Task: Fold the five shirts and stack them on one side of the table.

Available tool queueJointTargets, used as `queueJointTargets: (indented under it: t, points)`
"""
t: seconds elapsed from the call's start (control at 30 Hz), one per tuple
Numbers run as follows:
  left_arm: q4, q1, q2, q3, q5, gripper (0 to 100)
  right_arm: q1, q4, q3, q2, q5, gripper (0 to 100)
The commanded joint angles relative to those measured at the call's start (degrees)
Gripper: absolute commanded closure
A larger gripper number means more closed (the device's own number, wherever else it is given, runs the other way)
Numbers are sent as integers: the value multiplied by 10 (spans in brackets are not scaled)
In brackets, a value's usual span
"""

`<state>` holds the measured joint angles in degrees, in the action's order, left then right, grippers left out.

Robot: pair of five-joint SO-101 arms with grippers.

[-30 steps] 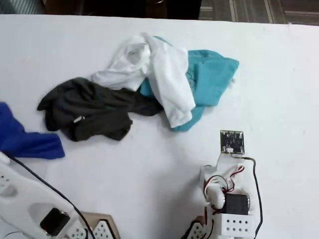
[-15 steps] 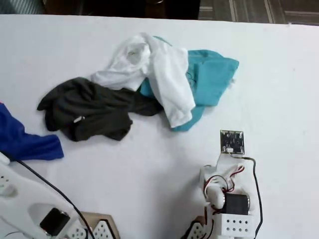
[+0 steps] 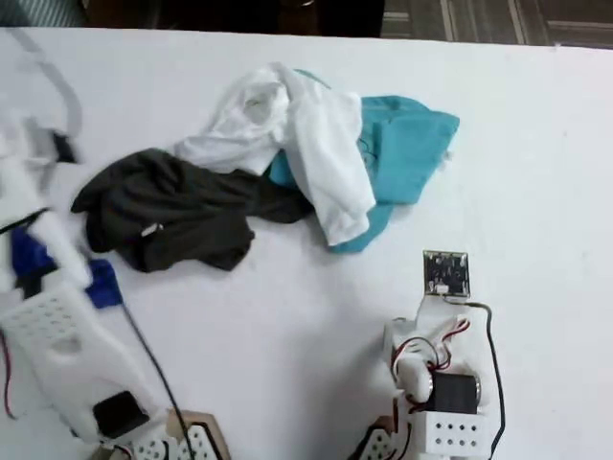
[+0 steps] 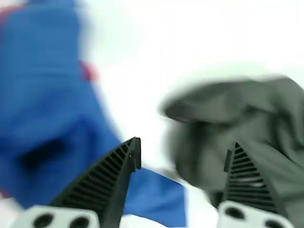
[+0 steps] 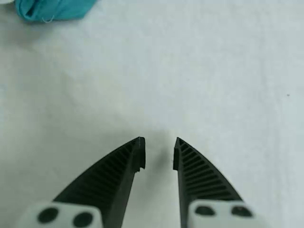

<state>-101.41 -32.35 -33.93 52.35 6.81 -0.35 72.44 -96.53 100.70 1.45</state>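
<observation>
Between the blue shirt [image 4: 47, 118] and the dark shirt [image 4: 251, 118], I am holding my left gripper [image 4: 185, 156] wide open, likely for a grab; my right gripper [image 5: 159, 154] is waiting, slightly parted.

The white table [image 3: 536, 144] carries a crumpled dark grey shirt [image 3: 172, 211] toward its left, a blue shirt [image 3: 103, 286] near it at the left edge, and a teal shirt [image 3: 407, 149] mid-table with a white shirt [image 3: 306, 144] draped partly over it.
</observation>
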Motion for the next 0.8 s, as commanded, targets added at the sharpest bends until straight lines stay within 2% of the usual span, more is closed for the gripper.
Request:
queueJointTargets:
  t: [0.0, 0.13, 0.23, 0.4, 0.63, 0.7, 0.77]
  points:
    - [-9, 105, 38, -58, -6, 699, 4, -11, -5, -1, -4, 892]
    - [-8, 185, 35, -103, -4, 699, 4, -11, -5, -1, -4, 892]
    - [29, 211, 34, -141, -2, 699, 4, -11, -5, -1, -4, 892]
    - [114, 212, 27, -248, -2, 701, 4, -11, -5, -1, -4, 892]
    - [151, 200, -52, -302, -5, 705, 4, -11, -5, -1, -4, 892]
    - [156, 187, -76, -299, -3, 745, 4, -11, -5, -1, -4, 892]
    - [149, 168, -101, -276, -2, 833, 4, -11, -5, -1, -4, 892]
